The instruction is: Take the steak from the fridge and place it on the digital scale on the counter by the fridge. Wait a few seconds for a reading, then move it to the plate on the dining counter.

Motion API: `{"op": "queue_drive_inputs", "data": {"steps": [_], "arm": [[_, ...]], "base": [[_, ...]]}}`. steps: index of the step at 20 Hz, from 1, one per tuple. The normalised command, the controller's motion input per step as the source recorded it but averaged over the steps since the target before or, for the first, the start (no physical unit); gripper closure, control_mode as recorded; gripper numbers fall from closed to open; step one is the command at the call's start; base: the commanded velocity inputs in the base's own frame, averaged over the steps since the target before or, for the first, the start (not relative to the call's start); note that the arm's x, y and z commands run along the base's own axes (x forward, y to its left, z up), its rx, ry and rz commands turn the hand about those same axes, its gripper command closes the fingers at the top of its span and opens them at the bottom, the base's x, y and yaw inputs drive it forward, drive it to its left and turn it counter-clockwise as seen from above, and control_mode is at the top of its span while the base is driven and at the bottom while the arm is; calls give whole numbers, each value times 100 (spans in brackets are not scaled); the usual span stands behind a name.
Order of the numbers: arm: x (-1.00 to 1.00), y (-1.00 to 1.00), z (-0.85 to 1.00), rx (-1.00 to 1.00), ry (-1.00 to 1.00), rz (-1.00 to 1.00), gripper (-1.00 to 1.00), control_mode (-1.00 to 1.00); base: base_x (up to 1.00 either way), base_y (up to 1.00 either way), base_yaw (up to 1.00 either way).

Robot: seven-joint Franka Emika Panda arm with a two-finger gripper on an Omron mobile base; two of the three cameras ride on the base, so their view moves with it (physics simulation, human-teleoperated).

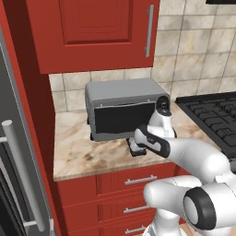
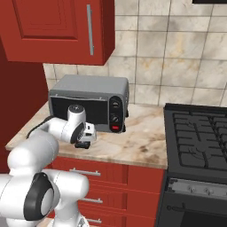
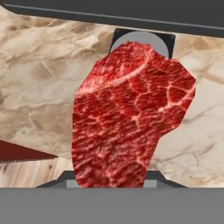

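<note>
My pincer, closed on the steak, hangs low over the counter with the digital scale showing at twelve o'clock past the meat; releasing short could drop the steak off the pad, spoiling the reading.

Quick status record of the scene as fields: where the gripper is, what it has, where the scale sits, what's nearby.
gripper: low over the counter, in front of the toaster oven
gripper state: shut on the steak
steak: held in the jaws, above the digital scale; contact with it cannot be told
digital scale: on the counter, close to the toaster oven's front, mostly hidden behind the steak in the hand view
fridge: at the left, bar handle visible
stove: right of the counter
</note>
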Motion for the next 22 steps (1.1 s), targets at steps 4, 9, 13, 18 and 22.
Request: {"op": "queue_drive_inputs", "data": {"steps": [4,9,13,18,22], "arm": [[11,0,0,0,0,0,100,-100],[31,0,-3,0,0,-1,100,-100],[29,0,-1,0,0,-1,100,-100],[17,0,-3,0,0,-1,100,-100],[4,0,-6,0,0,-1,100,-100]], "base": [[0,0,0],[0,0,0],[0,0,0],[0,0,0],[0,0,0]]}}
